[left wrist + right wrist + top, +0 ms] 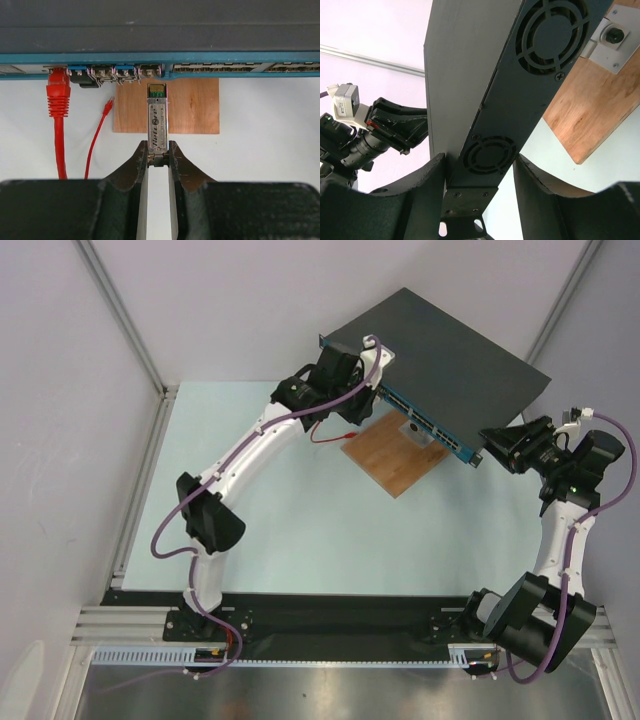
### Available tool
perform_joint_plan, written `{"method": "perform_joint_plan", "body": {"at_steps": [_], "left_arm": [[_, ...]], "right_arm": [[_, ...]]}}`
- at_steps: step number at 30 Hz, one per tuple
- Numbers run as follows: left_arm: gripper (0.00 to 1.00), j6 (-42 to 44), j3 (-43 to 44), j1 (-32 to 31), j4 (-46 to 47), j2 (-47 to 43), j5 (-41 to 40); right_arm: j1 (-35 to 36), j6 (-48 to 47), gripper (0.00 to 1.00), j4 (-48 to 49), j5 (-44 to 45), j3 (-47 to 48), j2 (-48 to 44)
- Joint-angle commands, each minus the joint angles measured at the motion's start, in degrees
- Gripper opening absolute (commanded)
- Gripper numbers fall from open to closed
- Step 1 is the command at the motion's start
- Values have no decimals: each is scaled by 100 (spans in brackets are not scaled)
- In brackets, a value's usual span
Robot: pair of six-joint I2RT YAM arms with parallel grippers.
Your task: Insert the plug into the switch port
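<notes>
The switch [440, 350] is a flat dark box, tilted up, with a blue port-lined front edge [160, 58]. My left gripper [157, 148] is shut on the tail of the plug [157, 117], a slim silver module. The plug points at the port row, its tip a small gap short of a port [150, 71]. In the top view the left gripper [352, 405] sits at the left end of the switch's front edge. My right gripper [479, 162] clamps the switch's vented end [490, 155] just above its mounting bracket; in the top view the right gripper [492, 443] is at the switch's right corner.
A brown wooden board [395, 455] lies under the switch's front edge. A red cable [58, 100] is plugged in left of the plug. A loose red connector [107, 106] lies beside the red cable. Grey walls close in both sides.
</notes>
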Motion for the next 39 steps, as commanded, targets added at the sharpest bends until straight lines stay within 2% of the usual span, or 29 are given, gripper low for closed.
{"method": "perform_joint_plan", "body": {"at_steps": [1, 19, 39], "left_arm": [[0, -102, 330, -47, 126, 50, 17], [0, -93, 550, -30, 197, 269, -80], [0, -137, 550, 85, 346, 67, -45]], "right_arm": [[196, -161, 0, 568, 193, 27, -87], [231, -222, 0, 577, 184, 71, -70], [240, -249, 0, 550, 175, 97, -52]]}}
